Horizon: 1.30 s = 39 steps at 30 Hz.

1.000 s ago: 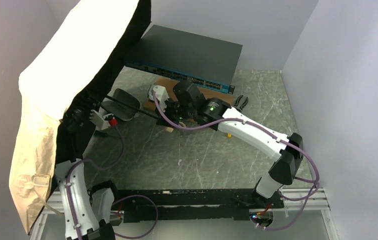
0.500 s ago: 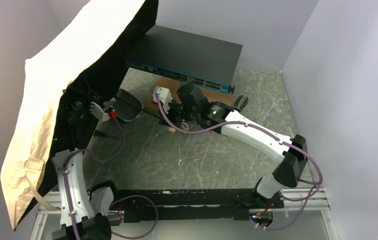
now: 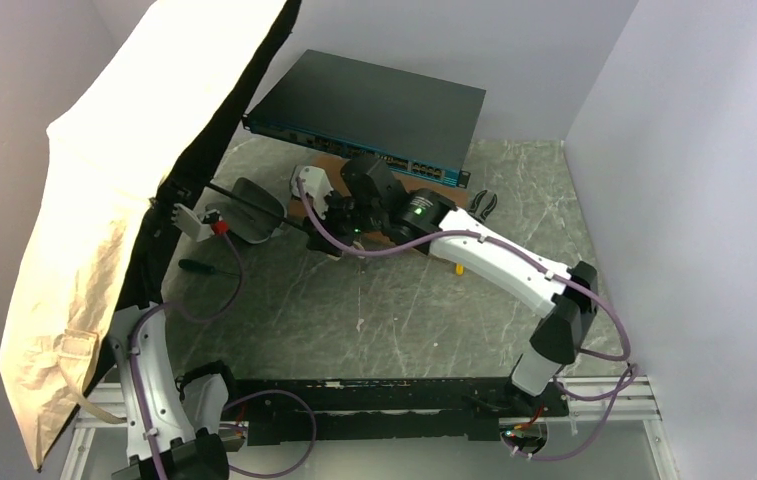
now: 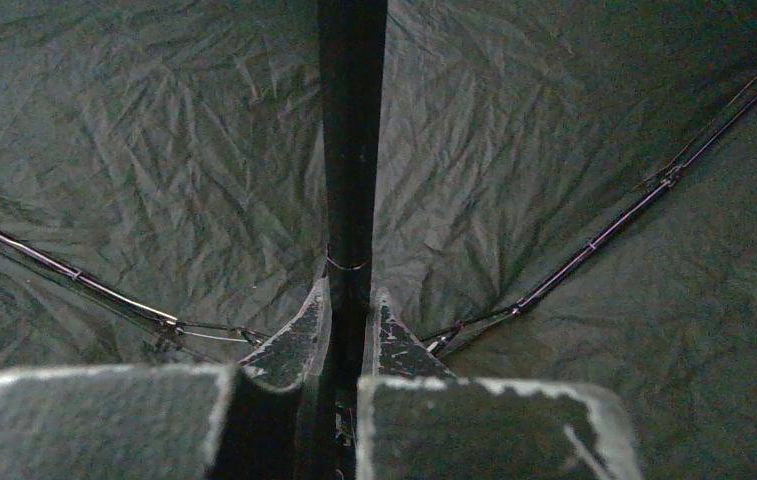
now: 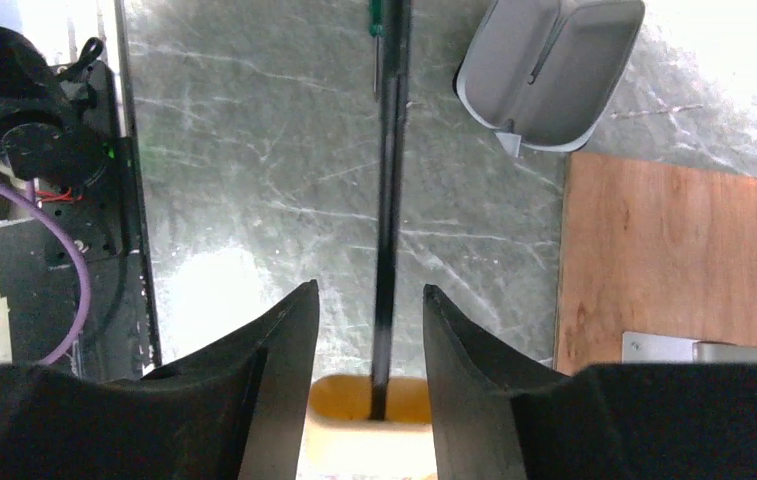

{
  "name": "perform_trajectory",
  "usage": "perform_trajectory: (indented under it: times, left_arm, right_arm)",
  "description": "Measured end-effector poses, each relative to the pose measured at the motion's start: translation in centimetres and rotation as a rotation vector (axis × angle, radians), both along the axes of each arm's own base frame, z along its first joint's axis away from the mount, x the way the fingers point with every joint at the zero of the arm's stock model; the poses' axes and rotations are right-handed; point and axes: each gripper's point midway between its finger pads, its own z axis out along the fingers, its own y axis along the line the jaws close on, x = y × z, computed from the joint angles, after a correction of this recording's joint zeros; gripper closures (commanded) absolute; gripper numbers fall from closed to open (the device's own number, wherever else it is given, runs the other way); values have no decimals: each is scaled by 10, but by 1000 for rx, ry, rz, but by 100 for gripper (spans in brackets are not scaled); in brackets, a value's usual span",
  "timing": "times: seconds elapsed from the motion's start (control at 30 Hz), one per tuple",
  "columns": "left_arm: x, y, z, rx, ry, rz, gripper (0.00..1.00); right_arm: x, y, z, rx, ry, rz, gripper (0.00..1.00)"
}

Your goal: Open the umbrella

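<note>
umbrella [image 3: 104, 200]: stands at the table's 9 to 10 o'clock edge, its tan canopy [image 3: 124, 140] facing outward and the black underside facing the arms.
canopy change: a second ago the lower half hung slack. Now it is pulled flatter, and the left wrist view shows the ribs stretched out.
left gripper [image 4: 351, 312]: was partly open and is now pinched narrow on the shaft [image 4: 352, 150], close under the canopy.
shaft run: goes from the canopy toward 4 o'clock, past the dark case [image 3: 251, 207], to the cream handle [image 5: 369, 412] near the table's middle.
right gripper [image 5: 369, 300]: was clamped at the handle end. Its jaws now stand apart on either side of the shaft without touching it, just above the handle.
network switch [image 3: 374, 105]: lies at 12 o'clock and has not moved.
meaning: the umbrella looks open, and only the left arm holds it. Whether the runner has latched cannot be seen. If it has not, the canopy may sag.
</note>
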Motion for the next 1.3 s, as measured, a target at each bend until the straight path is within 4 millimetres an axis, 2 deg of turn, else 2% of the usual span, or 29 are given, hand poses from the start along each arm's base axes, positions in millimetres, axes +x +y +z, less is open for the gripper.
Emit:
perform_trajectory:
  times: [0.27, 0.4, 0.57, 0.77, 0.97, 1.1, 1.3]
  left_arm:
    - [-8, -7, 8, 31, -27, -19, 100]
    - [-5, -4, 5, 29, -16, -10, 100]
    - [0, 2, 2, 27, -6, 15, 100]
    - [11, 5, -8, 16, 23, 11, 100]
    - [22, 10, -16, 11, 44, 26, 92]
    - [28, 14, -12, 20, 23, 38, 85]
    - [40, 20, -11, 26, 6, 42, 82]
  right_arm:
    - [17, 21, -8, -52, 33, -9, 58]
    - [16, 18, -21, -107, 57, -7, 64]
    - [10, 10, -43, -190, 84, 14, 78]
    - [14, 11, -54, -216, 72, 16, 100]
    - [22, 11, -52, -230, 62, -4, 100]
    - [28, 10, -47, -232, 40, -27, 100]
    - [36, 14, -46, -215, 4, -51, 100]
